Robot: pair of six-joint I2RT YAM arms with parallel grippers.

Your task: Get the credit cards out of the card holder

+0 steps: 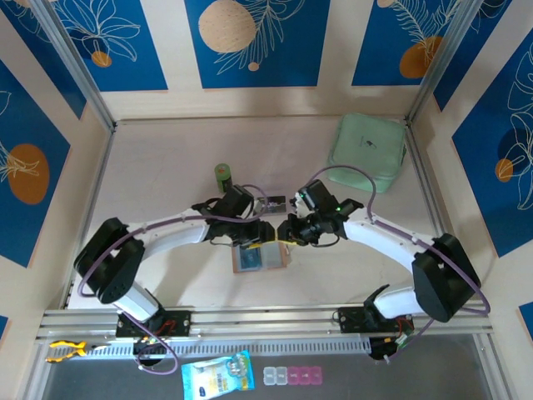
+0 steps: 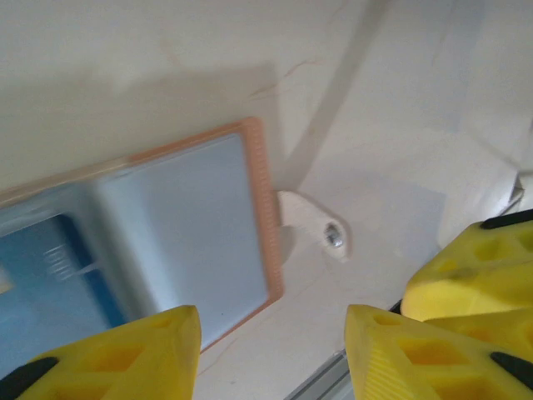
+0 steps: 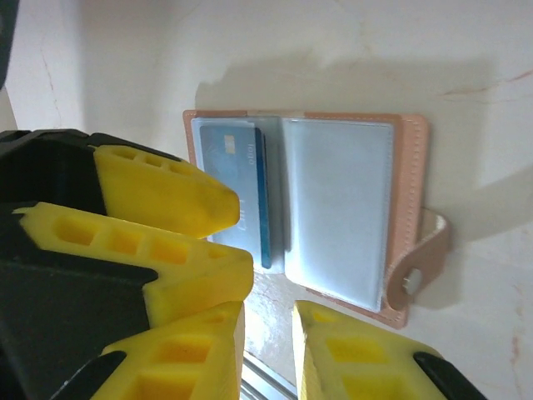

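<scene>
On the table [image 1: 166, 158] the card holder [image 3: 337, 200] is laid open, the left gripper [image 2: 273, 354] held half-wide and empty, the right gripper [image 3: 268, 354] narrow and empty, so reaching is judged in hand and the pocketed blue card [image 3: 237, 187] must next be pinched and slid out.

The card holder [image 1: 260, 258] lies open and flat on the table [image 1: 166, 158], in the middle, close to the near edge. A card [image 3: 241, 196] sits in its left half. Its snap tab [image 3: 425, 250] sticks out on the right side. The left gripper [image 1: 265, 228] and the right gripper [image 1: 288, 230] hang side by side over the holder's far edge. A small box [image 1: 273, 202] lies just behind them. A can [image 1: 222, 175] stands farther back, to the left. A big case [image 1: 367, 152] lies in the far right corner.
</scene>
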